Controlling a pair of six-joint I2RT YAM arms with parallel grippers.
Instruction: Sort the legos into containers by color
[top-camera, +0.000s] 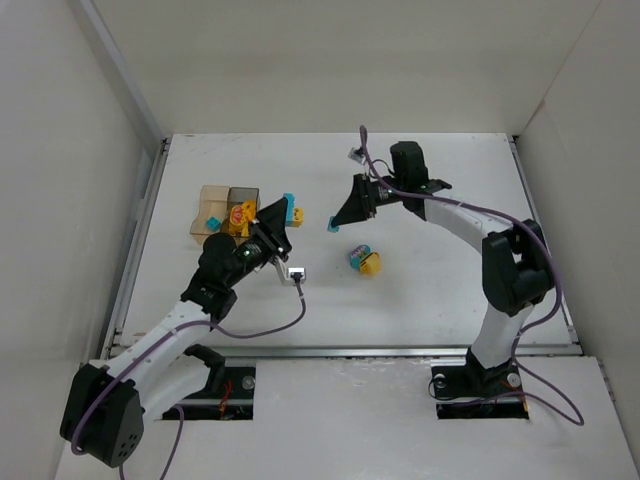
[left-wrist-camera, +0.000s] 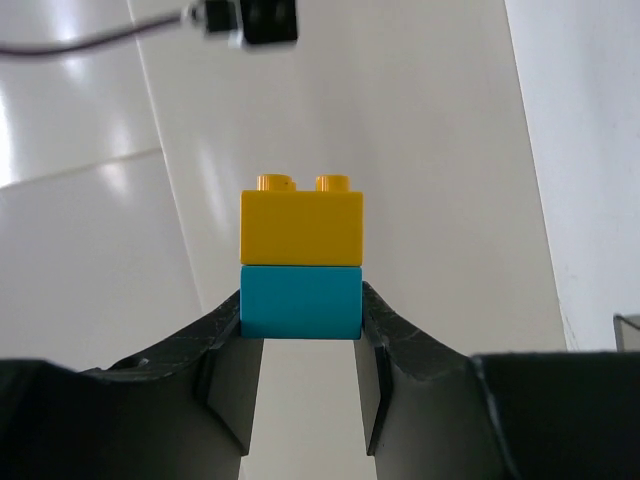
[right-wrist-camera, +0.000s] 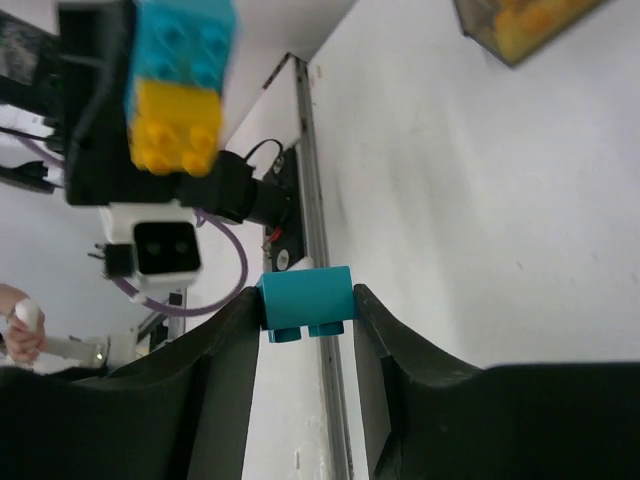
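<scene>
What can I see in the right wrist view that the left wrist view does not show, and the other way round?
Only the right wrist view: the right pincer closed on a single cyan brick, and the corner of a box holding yellow pieces.
Only the left wrist view: the left pincer close up, its fingers clamping the cyan lower half of the yellow-and-cyan stack.
Both: that same stack, which is blurred in the right wrist view.

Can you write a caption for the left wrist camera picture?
The left gripper pinches a cyan brick with a yellow brick stuck on top.
</scene>
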